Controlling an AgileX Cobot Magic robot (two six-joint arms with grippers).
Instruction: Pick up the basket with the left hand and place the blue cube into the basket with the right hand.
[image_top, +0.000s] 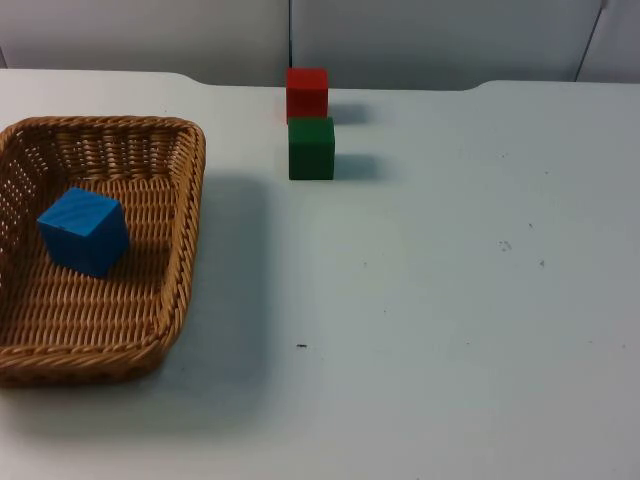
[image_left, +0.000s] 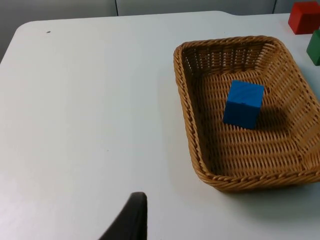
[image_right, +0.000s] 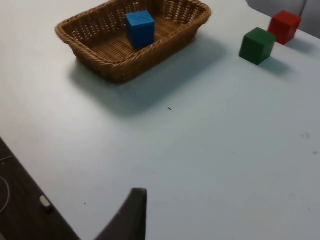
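The rectangular woven wicker basket (image_top: 150, 320) stood on the white desk (image_top: 450, 330) well in from its left edge, and the blue cube (image_top: 84, 231) already lay tilted on the basket's floor, while the red cube (image_top: 307, 93) and the green cube (image_top: 311, 148) sat just beside each other near the far edge by the grey partition wall (image_top: 420, 35). A black fingertip of the left gripper (image_left: 131, 220) hung over bare desk well apart from the basket, and one of the right gripper (image_right: 131, 215) hung near the desk's front edge (both arms waiting, it seemed); how far either stood open I could not tell, but neither held anything. The risk I judged likeliest was a lift by one rim tipping the basket, so that the loose cube slid or rolled out.
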